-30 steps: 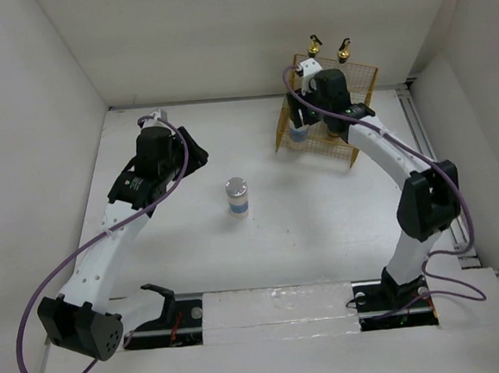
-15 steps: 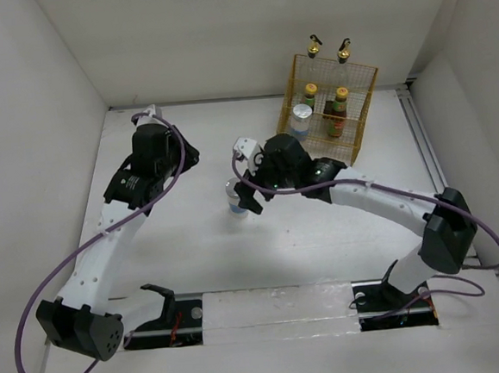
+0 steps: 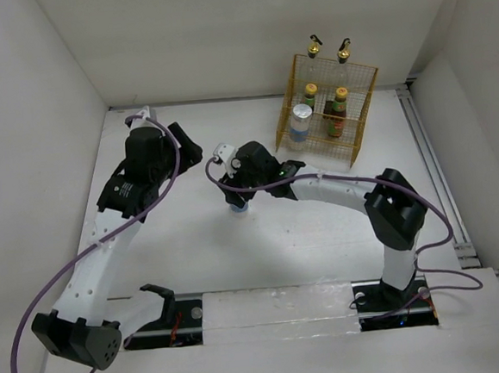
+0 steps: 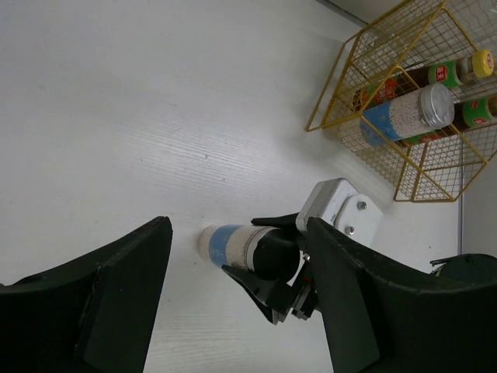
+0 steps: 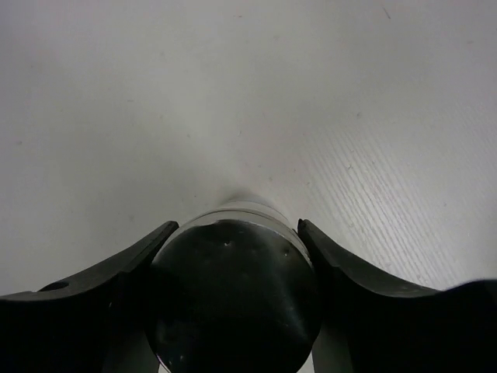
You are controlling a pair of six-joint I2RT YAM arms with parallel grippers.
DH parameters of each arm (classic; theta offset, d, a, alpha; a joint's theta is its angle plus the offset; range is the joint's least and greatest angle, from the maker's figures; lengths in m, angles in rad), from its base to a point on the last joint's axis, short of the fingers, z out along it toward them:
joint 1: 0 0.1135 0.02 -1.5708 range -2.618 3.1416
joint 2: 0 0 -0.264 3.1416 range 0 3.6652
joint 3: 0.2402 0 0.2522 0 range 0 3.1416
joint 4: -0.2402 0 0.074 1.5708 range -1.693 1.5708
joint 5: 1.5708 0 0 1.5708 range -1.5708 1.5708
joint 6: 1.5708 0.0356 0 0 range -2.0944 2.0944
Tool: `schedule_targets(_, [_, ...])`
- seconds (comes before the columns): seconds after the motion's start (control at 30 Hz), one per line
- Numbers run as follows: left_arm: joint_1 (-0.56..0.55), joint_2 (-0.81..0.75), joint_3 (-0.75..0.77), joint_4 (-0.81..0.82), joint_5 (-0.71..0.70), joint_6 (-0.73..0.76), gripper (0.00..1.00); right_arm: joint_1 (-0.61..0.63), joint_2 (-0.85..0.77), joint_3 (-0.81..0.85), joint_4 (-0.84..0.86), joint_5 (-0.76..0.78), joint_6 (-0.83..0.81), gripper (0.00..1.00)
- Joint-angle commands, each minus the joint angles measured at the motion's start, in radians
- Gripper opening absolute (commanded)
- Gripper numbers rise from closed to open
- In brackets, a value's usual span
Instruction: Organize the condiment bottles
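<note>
One white blue-banded cylinder is found standing upright on the bare desk, near its middle and well apart from the yellow wire rack at the far right corner. It is the only container observed outside the rack.

Five are noted as housed:
- Two gold-spouted glass bottles are on the top tier.
- Two red yellow-capped bottles are on the tier below.
- A second white cylinder is at the rack's left side.

The task is judged largely complete, with one placement outstanding.

The right claw is set over the loose cylinder from above, one finger on each side of its silver lid. No gap is visible between fingers and lid, so the claw is recorded as closed on the cylinder. Lift-off from the desk cannot be confirmed.

The left claw is held wide open and empty towards the far left corner, with the cylinder in its line of sight across bare desk.
</note>
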Motion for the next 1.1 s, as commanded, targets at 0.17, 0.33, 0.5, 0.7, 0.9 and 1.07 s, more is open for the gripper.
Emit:
schedule_targets(0.17, [0.006,-0.041,-0.039,0.031,0.039,-0.011,0.68,-0.041,-0.177,0.008,0.084,0.082,0.055,0.33])
schedule_targets(0.33, [0.006,-0.032,-0.049,0.052,0.084,-0.002,0.71,-0.246,-0.381,-0.048,0.020,0.091,0.087,0.30])
schedule_targets(0.5, [0.006,-0.021,-0.049,0.052,0.084,-0.002,0.79,-0.430,-0.457,-0.016,-0.095,0.116,0.069,0.29])
schedule_targets(0.7, [0.006,-0.001,-0.049,0.062,0.093,-0.002,0.89,-0.610,-0.414,0.059,-0.106,0.124,0.048,0.29])
schedule_targets(0.9, [0.006,0.008,-0.038,0.062,0.093,-0.002,0.97,-0.690,-0.336,0.091,-0.050,0.104,0.037,0.28])
schedule_targets(1.07, [0.006,0.008,-0.029,0.062,0.084,-0.002,0.99,-0.725,-0.302,0.091,-0.014,0.104,0.037,0.28])
